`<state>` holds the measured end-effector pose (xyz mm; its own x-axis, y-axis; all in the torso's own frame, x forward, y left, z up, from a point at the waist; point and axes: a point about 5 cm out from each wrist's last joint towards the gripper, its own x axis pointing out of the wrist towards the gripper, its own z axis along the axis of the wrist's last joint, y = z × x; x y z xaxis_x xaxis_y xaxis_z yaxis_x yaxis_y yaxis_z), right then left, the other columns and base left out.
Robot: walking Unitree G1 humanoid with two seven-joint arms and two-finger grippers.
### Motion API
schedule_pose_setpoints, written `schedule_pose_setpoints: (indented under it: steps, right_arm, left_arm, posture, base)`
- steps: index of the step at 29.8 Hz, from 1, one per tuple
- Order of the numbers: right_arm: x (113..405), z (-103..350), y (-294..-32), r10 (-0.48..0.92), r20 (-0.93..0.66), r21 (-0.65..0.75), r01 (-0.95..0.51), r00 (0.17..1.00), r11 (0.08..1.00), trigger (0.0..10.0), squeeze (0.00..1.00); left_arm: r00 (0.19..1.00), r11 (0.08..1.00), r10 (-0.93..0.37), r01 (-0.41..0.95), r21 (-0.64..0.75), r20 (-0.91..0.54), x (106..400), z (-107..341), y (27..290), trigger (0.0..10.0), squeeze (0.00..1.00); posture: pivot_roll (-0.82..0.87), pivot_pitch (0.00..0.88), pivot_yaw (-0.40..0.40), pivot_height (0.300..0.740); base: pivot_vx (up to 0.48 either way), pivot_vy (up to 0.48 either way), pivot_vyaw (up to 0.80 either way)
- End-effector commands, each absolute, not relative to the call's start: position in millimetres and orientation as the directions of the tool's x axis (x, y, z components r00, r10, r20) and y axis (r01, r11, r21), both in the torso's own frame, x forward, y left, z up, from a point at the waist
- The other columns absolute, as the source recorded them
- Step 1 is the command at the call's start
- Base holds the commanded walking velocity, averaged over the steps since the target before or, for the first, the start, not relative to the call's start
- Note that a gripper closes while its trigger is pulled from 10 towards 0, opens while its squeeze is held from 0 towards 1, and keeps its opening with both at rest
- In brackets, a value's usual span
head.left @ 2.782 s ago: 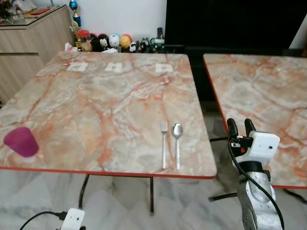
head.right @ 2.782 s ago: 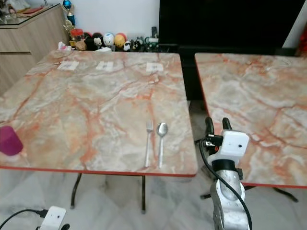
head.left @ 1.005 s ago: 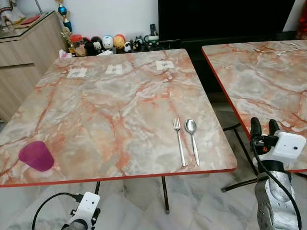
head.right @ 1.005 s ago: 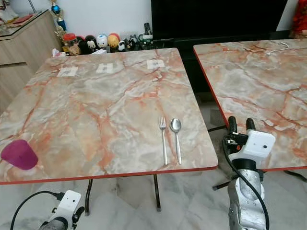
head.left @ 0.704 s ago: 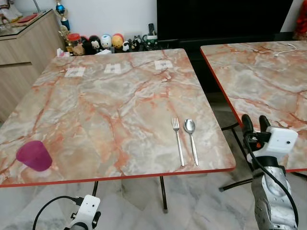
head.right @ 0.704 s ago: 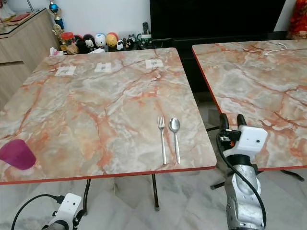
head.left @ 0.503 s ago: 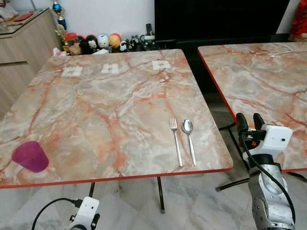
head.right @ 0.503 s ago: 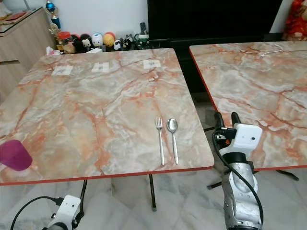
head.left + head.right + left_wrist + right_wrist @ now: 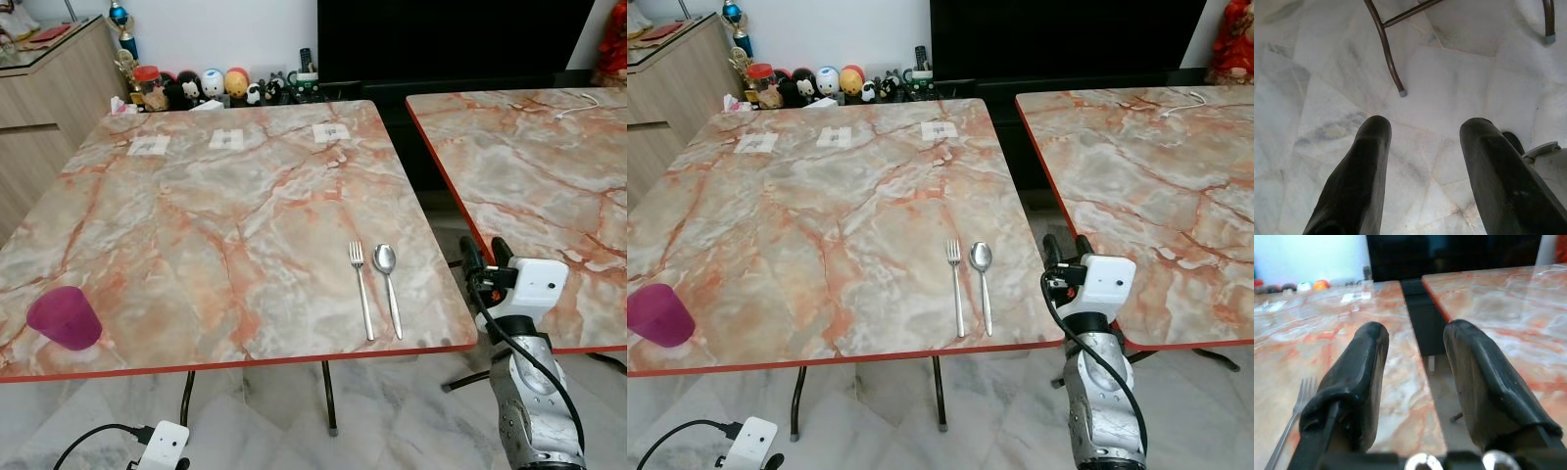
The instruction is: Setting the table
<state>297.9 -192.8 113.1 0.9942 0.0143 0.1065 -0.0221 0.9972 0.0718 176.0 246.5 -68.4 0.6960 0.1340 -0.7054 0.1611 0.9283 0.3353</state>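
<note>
The right claw (image 9: 485,257) is up in the gap between two marble benches, fingers apart, holding nothing. The fork (image 9: 361,289) and spoon (image 9: 388,278) lie side by side near the bench (image 9: 196,215) edge. The left claw (image 9: 1422,161) hangs low over the floor (image 9: 1459,68), fingers apart. A pink cup (image 9: 64,317) sits by the left corner.

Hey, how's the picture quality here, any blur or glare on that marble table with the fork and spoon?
Left eye view: sharp, evenly lit; fork and spoon crisp on the table. Right wrist view: soft, the open right gripper blurred up close. Left wrist view: floor clear.

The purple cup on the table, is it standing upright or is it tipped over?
Cannot tell for certain. The purple cup sits near the table's front left edge, and its wider end seems uppermost, so it may stand upright.
</note>
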Motion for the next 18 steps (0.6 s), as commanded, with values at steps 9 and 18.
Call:
schedule_pose_setpoints:
  steps: [9,18]
  right_arm:
    - [323,110,-179,0.059,0.036,0.092,-0.062,0.998,0.994,10.0,0.0]
    - [320,102,-182,0.039,0.017,0.099,-0.041,0.999,0.994,10.0,0.0]
  left_arm:
    - [0.669,0.937,0.166,0.123,0.328,-0.725,168,-71,252,10.0,0.0]
    - [0.656,0.939,0.172,0.116,0.324,-0.734,166,-73,253,10.0,0.0]
  posture:
    - [0.05,0.0,0.013,0.74]
    - [0.04,0.005,0.016,0.74]
  base:
    - [0.0,0.0,0.0]
    - [0.0,0.0,0.0]
